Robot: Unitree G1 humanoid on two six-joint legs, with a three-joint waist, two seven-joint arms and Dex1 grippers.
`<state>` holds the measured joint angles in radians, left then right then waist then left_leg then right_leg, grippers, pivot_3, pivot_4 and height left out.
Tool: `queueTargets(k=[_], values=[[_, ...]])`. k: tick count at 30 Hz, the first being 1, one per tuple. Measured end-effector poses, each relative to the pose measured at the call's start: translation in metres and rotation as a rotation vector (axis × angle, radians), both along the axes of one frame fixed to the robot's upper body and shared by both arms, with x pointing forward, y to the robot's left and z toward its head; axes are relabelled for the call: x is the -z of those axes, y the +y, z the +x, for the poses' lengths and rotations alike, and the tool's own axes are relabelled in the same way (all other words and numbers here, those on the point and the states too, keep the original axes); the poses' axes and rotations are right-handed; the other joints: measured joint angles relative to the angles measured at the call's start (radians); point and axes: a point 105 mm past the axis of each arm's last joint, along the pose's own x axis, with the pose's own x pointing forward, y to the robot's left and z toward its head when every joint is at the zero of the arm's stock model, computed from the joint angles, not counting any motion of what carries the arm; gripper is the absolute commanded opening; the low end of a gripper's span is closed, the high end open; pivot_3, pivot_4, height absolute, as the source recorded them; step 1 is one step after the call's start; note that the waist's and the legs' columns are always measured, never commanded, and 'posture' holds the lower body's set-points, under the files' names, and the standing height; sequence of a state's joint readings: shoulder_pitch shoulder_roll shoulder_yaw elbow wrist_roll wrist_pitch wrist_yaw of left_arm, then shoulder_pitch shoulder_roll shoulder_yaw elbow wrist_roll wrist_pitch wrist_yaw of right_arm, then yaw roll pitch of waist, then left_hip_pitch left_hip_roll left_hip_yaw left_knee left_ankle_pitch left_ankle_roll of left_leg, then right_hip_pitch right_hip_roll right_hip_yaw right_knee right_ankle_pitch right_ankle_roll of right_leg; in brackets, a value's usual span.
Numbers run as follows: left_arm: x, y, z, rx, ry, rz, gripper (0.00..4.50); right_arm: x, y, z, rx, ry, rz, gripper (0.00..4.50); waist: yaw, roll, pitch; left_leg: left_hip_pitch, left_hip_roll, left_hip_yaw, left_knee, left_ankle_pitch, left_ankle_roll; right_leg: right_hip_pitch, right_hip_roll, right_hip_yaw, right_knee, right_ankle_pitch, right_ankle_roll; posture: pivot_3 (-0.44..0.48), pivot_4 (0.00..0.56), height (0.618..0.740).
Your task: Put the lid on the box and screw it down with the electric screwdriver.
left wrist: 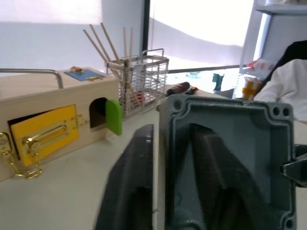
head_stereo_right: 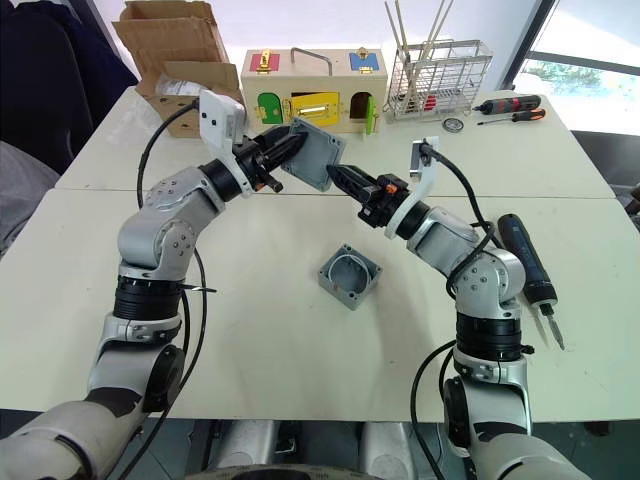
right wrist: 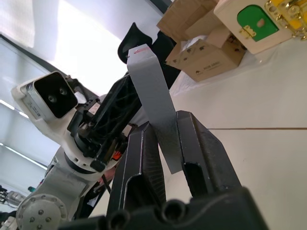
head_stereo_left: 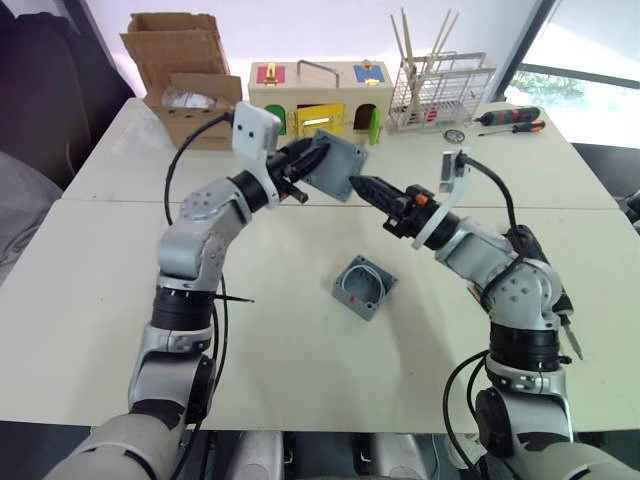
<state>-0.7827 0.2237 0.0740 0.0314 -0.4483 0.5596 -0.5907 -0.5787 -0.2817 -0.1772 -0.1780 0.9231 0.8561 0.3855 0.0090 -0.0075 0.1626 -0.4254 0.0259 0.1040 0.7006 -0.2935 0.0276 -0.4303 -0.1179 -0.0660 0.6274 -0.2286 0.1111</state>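
The grey lid (head_stereo_left: pixel 337 166) hangs tilted in the air above the table's middle, held by my right gripper alone. My left gripper (head_stereo_left: pixel 318 160) is opening around its left wall, and in the left wrist view the lid (left wrist: pixel 230 158) shows its hollow side. Coming in from the right, my right gripper (head_stereo_left: pixel 362 186) is shut on the lid's lower right edge, and the lid's thin edge (right wrist: pixel 156 110) sits between its two fingers. Below them the grey box (head_stereo_left: pixel 363 288) rests open side up on the table. The black electric screwdriver (head_stereo_right: pixel 526 266) lies at the right, beside my right arm.
Along the far edge stand a cardboard box (head_stereo_left: pixel 185 80), a wooden latch box (head_stereo_left: pixel 320 95) and a wire basket (head_stereo_left: pixel 440 92) holding sticks. Two slim hand screwdrivers (head_stereo_left: pixel 510 118) lie at the far right. A seam crosses the white table (head_stereo_left: pixel 300 380).
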Motion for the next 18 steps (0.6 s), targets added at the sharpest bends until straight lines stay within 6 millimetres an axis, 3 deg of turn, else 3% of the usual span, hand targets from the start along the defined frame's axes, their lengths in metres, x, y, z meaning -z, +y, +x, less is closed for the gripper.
queueTargets(k=[3,8,11,15,18], values=[[-0.010,0.009,-0.004,0.028,0.007,-0.065,4.47,-0.002,0.000,-0.003,0.002,-0.023,-0.005,0.13,-0.001,0.000,0.000,0.000,0.000,0.000,0.000,0.000,0.000,0.000,0.000,0.000,0.000,0.000,0.000,0.000,0.150,0.728],[-0.038,0.040,-0.013,0.046,0.003,-0.157,4.47,-0.007,-0.018,0.001,0.150,-0.155,-0.127,0.13,-0.001,0.000,0.000,0.000,0.000,0.000,0.000,0.000,0.000,0.000,0.000,0.000,0.000,0.000,0.000,0.000,0.150,0.728],[-0.042,0.055,-0.017,0.066,0.040,-0.193,4.47,-0.009,-0.031,-0.007,0.262,-0.364,-0.361,0.13,0.002,0.000,0.000,0.000,-0.001,0.000,0.000,0.000,0.000,0.000,0.000,0.000,-0.001,0.000,0.000,0.000,0.150,0.728],[-0.026,0.063,-0.018,0.097,0.129,-0.205,4.47,-0.005,-0.041,-0.027,0.365,-0.648,-0.698,0.13,-0.001,0.000,0.000,0.000,-0.002,0.000,0.000,0.001,-0.001,0.000,0.000,0.000,-0.001,-0.001,0.001,0.000,0.150,0.728],[-0.014,0.054,-0.020,0.145,0.174,-0.202,3.68,0.003,-0.043,-0.039,0.366,-0.812,-0.874,0.13,0.003,-0.001,0.001,0.001,-0.002,0.000,0.000,0.001,-0.003,0.000,0.000,0.000,-0.003,-0.001,0.001,0.000,0.150,0.728]])
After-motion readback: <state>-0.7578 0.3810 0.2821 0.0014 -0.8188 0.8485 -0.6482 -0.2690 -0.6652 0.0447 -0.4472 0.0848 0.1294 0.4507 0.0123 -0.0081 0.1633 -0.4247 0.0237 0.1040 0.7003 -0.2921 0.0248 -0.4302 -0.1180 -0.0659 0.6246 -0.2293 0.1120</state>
